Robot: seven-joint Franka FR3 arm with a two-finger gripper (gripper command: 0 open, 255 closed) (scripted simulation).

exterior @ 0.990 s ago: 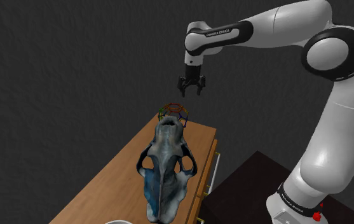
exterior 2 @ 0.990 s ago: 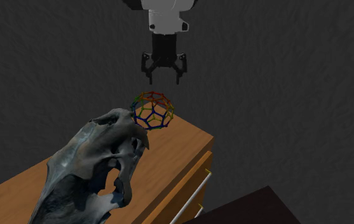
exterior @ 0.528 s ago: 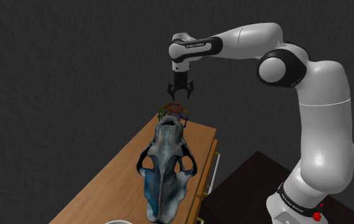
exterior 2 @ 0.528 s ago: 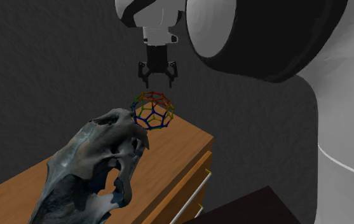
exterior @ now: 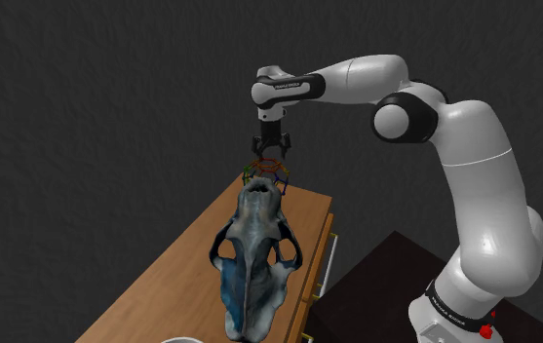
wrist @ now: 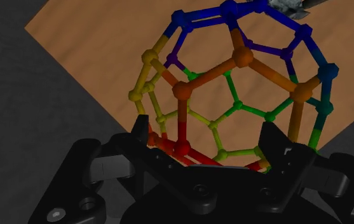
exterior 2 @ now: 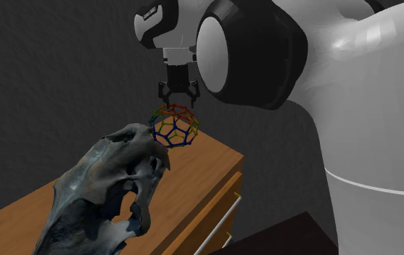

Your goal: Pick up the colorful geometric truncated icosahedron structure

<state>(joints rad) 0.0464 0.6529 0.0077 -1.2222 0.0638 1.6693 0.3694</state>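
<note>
A wireframe ball (exterior: 267,171) of red, orange, yellow, green and blue struts sits on the far corner of a wooden dresser top (exterior: 162,292). In the second exterior view the ball (exterior 2: 174,125) stands just behind a skull's snout. My black gripper (exterior: 271,149) hangs directly over it, pointing down, its fingers open and reaching the ball's top. The gripper (exterior 2: 178,99) meets the ball's upper struts in the second exterior view. In the wrist view the ball (wrist: 239,95) lies close ahead of the gripper (wrist: 207,137), with the fingertips (wrist: 142,130) apart on either side of its red struts, not clasping them.
A large grey-blue animal skull (exterior: 254,258) lies along the dresser right beside the ball, its snout (exterior 2: 138,138) almost touching it. The dresser's front has drawers with bar handles (exterior 2: 218,221). A dark stand (exterior: 376,283) is at the shoulder view's lower right. A white rim (exterior: 176,340) peeks at the bottom edge.
The arm has swung toward the shoulder view's left and come down, bringing the open gripper from beside and above the ball to right over its top. The ball and skull have not moved.
</note>
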